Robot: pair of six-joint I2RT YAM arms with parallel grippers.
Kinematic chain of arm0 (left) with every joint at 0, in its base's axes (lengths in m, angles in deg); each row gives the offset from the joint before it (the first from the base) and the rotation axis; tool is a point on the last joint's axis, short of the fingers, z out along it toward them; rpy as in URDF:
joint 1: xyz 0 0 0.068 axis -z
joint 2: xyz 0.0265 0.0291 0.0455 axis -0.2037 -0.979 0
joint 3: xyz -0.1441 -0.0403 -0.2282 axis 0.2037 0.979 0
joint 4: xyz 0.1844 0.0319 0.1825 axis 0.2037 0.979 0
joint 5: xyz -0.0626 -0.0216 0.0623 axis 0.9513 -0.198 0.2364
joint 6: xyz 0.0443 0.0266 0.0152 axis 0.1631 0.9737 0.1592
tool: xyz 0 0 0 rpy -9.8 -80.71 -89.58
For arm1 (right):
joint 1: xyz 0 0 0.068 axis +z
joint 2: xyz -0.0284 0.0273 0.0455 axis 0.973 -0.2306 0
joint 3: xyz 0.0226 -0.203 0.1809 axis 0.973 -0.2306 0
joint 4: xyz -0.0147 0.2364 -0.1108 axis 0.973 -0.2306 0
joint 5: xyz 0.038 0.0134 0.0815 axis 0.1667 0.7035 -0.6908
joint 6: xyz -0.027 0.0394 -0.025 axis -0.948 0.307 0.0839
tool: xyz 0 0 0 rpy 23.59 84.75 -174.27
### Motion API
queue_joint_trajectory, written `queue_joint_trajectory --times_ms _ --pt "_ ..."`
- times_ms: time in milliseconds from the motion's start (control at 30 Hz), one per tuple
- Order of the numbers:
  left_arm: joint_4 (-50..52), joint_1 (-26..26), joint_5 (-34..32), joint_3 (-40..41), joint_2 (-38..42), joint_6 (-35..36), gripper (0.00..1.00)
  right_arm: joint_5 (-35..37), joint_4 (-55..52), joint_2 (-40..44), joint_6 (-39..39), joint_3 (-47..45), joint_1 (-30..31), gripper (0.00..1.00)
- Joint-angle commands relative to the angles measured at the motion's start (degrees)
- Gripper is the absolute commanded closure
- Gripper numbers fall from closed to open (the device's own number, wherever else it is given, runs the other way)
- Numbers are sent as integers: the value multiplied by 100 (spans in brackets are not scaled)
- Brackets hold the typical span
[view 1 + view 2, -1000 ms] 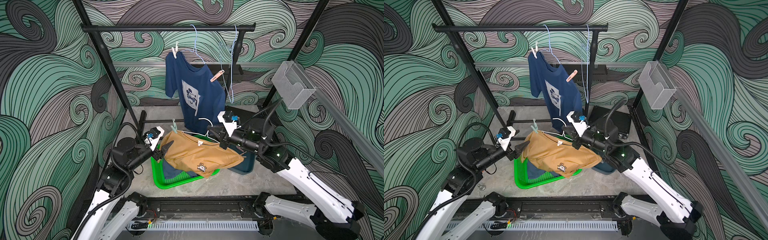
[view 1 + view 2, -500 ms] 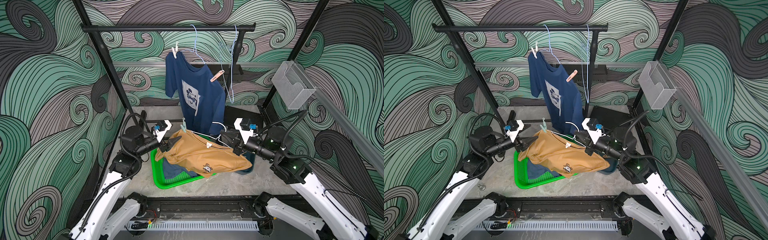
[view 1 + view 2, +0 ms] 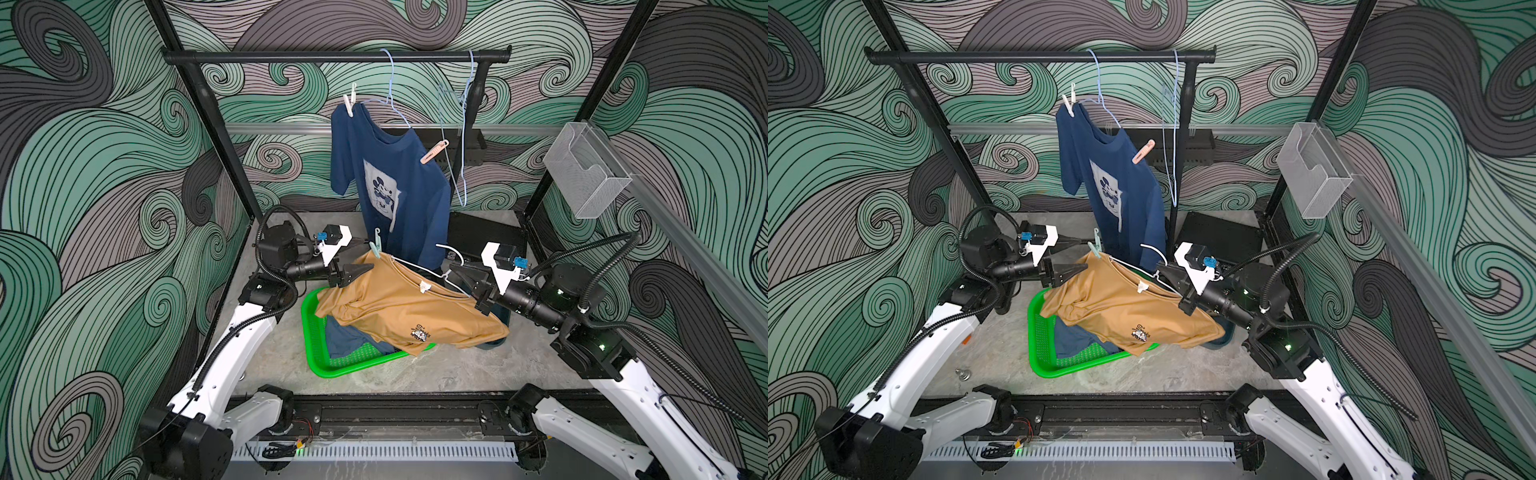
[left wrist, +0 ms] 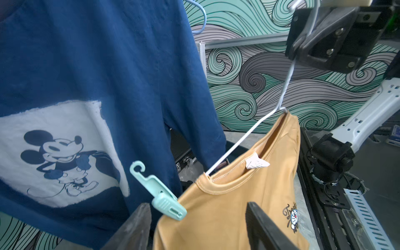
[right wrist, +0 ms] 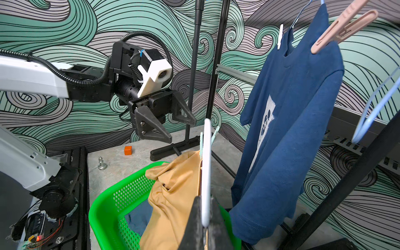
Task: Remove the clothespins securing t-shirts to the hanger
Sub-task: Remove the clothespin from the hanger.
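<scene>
My left end effector (image 4: 197,216), spread apart, faces the mint clothespin (image 4: 161,195) just ahead on the tan shirt (image 4: 227,207); my right end effector (image 3: 455,272) is clamped on the white hanger (image 4: 244,140).

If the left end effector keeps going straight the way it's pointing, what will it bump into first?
Probably the mint clothespin: it sits just ahead of the open left end effector, clipped to the shoulder of the tan t-shirt. Depth is unclear, so the shirt might touch first.

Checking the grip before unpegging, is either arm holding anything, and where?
The right gripper is shut on the white hanger at its neck, below the hook. The left gripper is open, empty.
</scene>
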State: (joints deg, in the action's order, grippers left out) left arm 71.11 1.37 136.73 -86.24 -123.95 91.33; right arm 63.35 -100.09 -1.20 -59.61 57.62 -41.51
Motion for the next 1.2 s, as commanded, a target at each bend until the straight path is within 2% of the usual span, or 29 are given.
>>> queue_joint_trajectory --times_ms 0,267,367,433,500,567,600,700,733,767,833,1000,1167 --pt "-284 -164 754 -435 -354 58 31 -41 253 -39 -116 92 -87 100" --pt "-96 -676 1913 -1041 -1190 386 33 -153 307 -279 -109 233 -136 100" --pt "1147 -783 2621 -1548 -1521 1315 34 -163 317 -323 -93 290 -133 100" --pt "2552 -859 3150 -2069 -1922 2428 36 -204 328 -360 -76 347 -137 100" --pt "3331 -969 3829 -2376 -2285 3339 36 -259 363 -409 -39 380 -135 100" --pt "4476 -1014 4001 -2766 -2649 4322 36 -303 415 -454 -9 405 -135 100" --pt "5457 -1028 4017 -3003 -2860 5163 35 -334 438 -485 -10 420 -133 100" --pt "8836 -1084 4025 -3925 -3535 8366 34 -502 488 -620 -27 527 -137 100" --pt "9854 -1091 4027 -4229 -3808 9208 34 -542 527 -666 -26 565 -139 100" --pt "10270 -1089 4034 -4435 -4001 9486 34 -567 550 -703 -20 603 -138 100" --pt "10278 -1085 4034 -4597 -4201 9163 34 -638 576 -784 -32 676 -135 100" --pt "10271 -1084 4034 -4302 -3950 9657 35 -755 706 -914 -19 750 -140 100" --pt "10271 -1084 4034 -4339 -3998 9382 36 -816 884 -1005 24 750 -134 100"
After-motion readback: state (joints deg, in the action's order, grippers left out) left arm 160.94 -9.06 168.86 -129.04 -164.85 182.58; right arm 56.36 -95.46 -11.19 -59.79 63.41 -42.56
